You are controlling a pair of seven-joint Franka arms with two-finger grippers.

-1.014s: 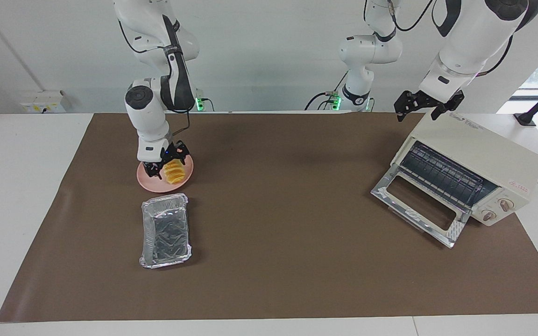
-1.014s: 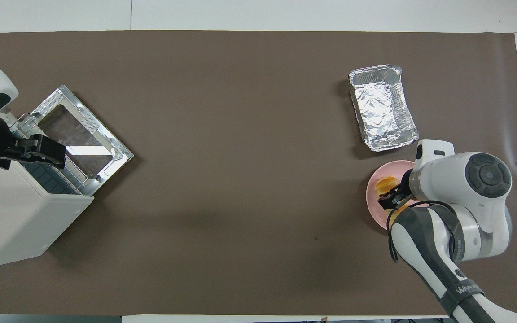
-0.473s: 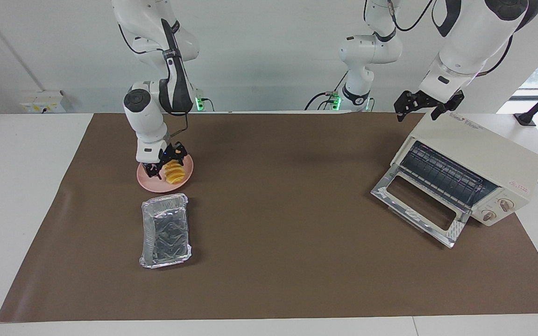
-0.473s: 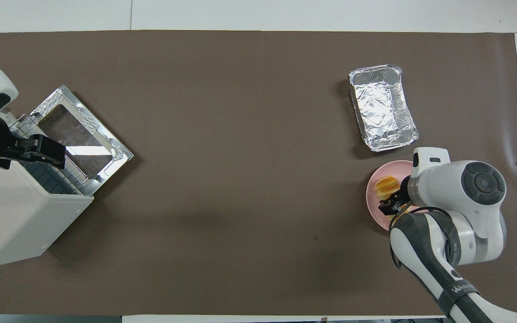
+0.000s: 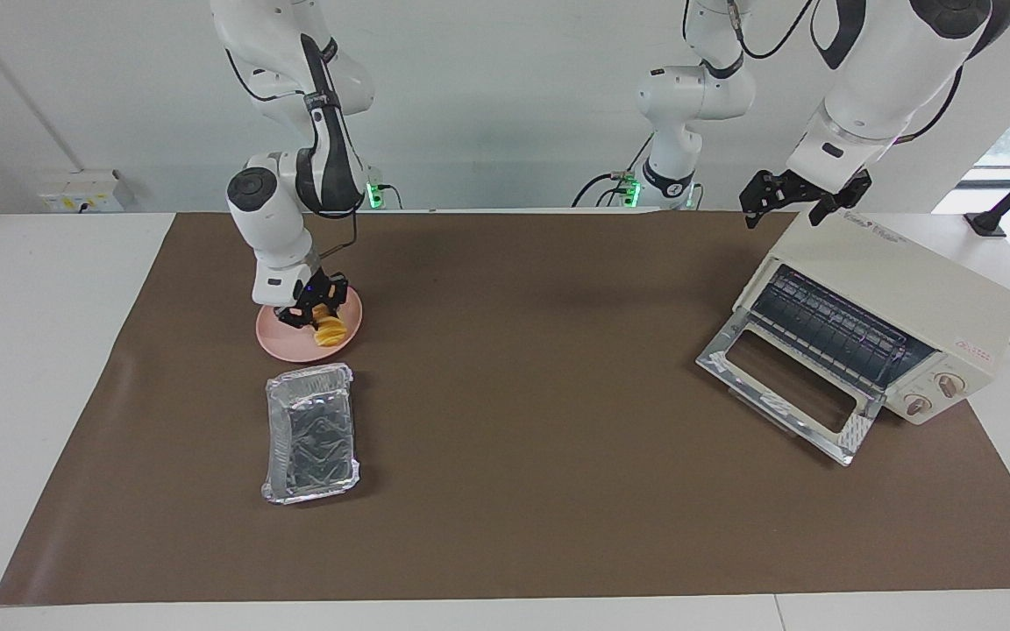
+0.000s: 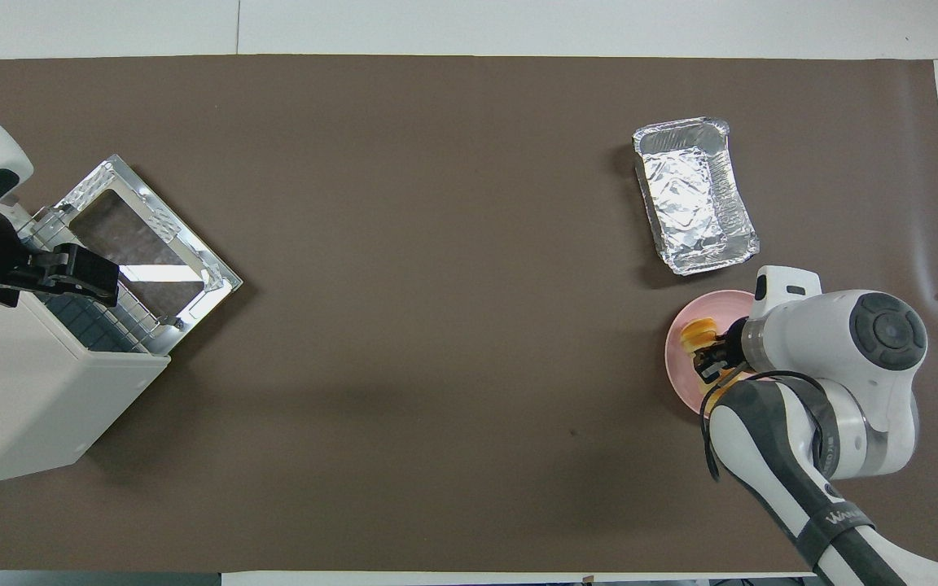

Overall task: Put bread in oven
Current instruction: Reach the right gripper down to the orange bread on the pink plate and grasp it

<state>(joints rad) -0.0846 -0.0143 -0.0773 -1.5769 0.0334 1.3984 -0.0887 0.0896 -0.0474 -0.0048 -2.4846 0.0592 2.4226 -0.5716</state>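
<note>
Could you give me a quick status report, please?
Right tool closed on bread, on pink plate. Left tool open above oven, waiting. Oven door down.

The right arm bends steeply down, its right gripper (image 5: 312, 314) lowered with the wrist near vertical and its jaws drawn in close together. The left arm waits, angled down from its shoulder, its left gripper (image 5: 793, 198) held high with jaws spread wide apart.

High facing camera across the table, steep overhead camera above robots, both covering the brown mat (image 5: 558, 491)
</note>
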